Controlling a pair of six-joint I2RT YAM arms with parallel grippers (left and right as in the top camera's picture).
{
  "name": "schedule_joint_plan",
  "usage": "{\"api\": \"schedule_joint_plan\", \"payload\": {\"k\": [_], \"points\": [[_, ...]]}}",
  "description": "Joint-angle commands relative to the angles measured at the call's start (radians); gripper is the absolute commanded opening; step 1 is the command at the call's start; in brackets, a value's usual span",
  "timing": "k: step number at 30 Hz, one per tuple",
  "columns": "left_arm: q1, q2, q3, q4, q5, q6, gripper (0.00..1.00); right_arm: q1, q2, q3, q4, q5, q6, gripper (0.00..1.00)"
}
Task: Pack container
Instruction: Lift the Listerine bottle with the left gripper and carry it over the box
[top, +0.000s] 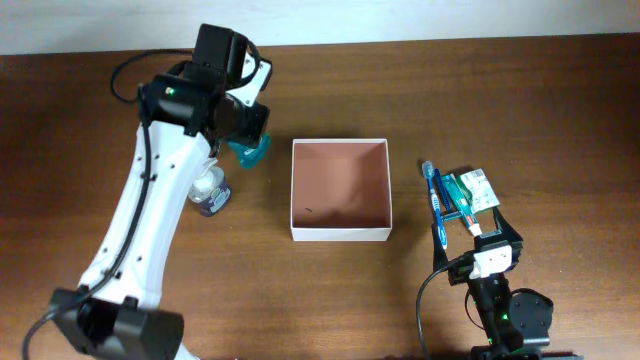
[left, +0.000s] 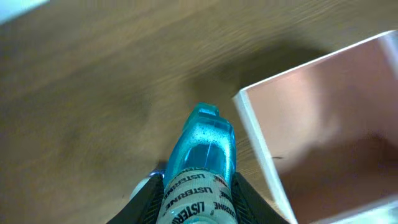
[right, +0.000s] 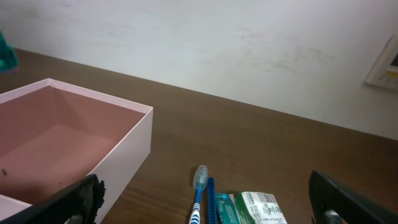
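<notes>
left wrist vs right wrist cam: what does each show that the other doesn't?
Only left wrist: the readable label of the translucent blue Listerine mouthwash bottle clamped in the left gripper.
Only right wrist: the blue toothbrush, the green-and-white packet beside it, a pale wall, and the right gripper, open. A teal sliver at its left edge is part of the Listerine bottle.
Both: the square white-walled container with a reddish-brown inside on the brown wooden table.

Three views, one table (top: 560, 100).
From above we look straight down; our left wrist camera hangs close by the container (top: 339, 234) corner; our right looks low across it to the wall (right: 249, 50).
</notes>
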Motion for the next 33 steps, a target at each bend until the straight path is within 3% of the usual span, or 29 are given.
{"api": "schedule_joint_plan", "payload": {"k": [1, 13, 33], "points": [[-0.022, -0.082, 0.051, 0.015, 0.131, 0.084, 0.17, -0.008, -0.01, -0.005, -0.006, 0.006, 0.003, 0.98], [-0.08, -0.093, 0.054, 0.027, 0.317, 0.317, 0.18, -0.008, -0.01, -0.005, -0.006, 0.006, 0.003, 0.98], [-0.18, 0.016, 0.054, 0.068, 0.334, 0.671, 0.18, -0.008, -0.01, -0.005, -0.006, 0.006, 0.003, 0.98]]}}
